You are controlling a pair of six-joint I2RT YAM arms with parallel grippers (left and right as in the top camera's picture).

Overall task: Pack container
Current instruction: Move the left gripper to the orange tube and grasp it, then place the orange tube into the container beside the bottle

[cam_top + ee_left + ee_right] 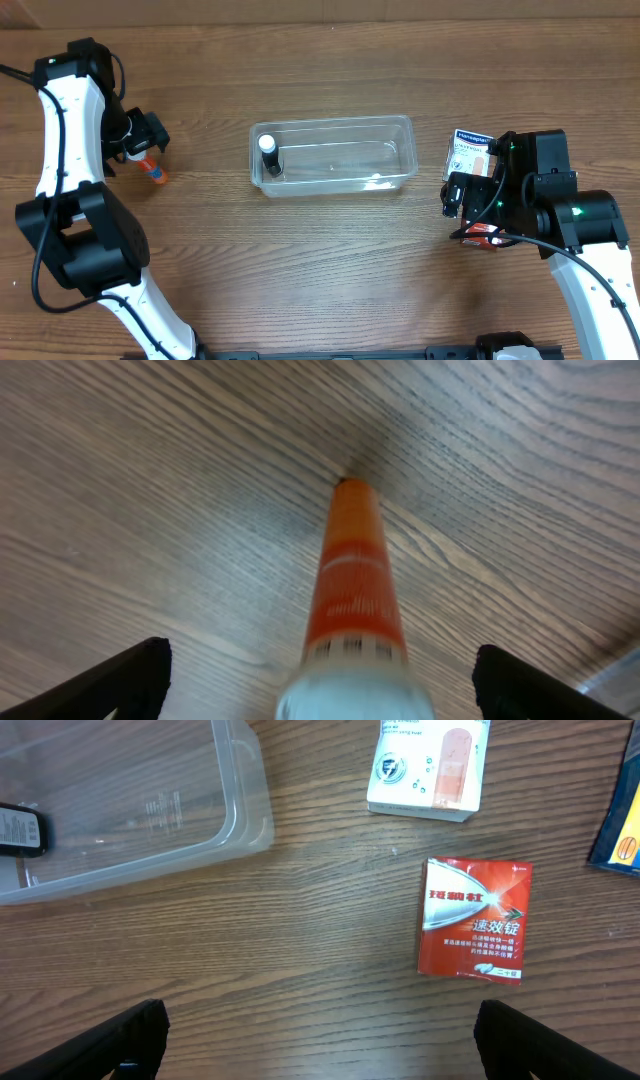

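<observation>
Clear plastic and nearly bare, the container [330, 122] sits in the middle of the overhead frame on the table [330, 270]. We count only one thing in it, a small white-capped bottle [269, 157] at its left end. So we judge the packing barely begun, with one item in and at least four left outside. At the left of the overhead frame an orange tube [152, 172] stands upright on the wood, well apart from the container. The left gripper [150, 135] hangs right over it, and in the left wrist view the tube [355, 580] runs up the centre of the frame between the two fingers. The jaws are spread wide and neither touches the tube, so this pincer is released and nothing is grasped yet. We take the tube to be the item in hand. At the right of the overhead frame, a white box [470, 152] lies just beside the container's right end. In the right wrist view a red box [473, 918] lies below the white one, and a blue pack [622, 810] is cut off by the right edge. The right gripper [325, 1040] hovers over bare wood with its fingers wide apart, released and empty.
</observation>
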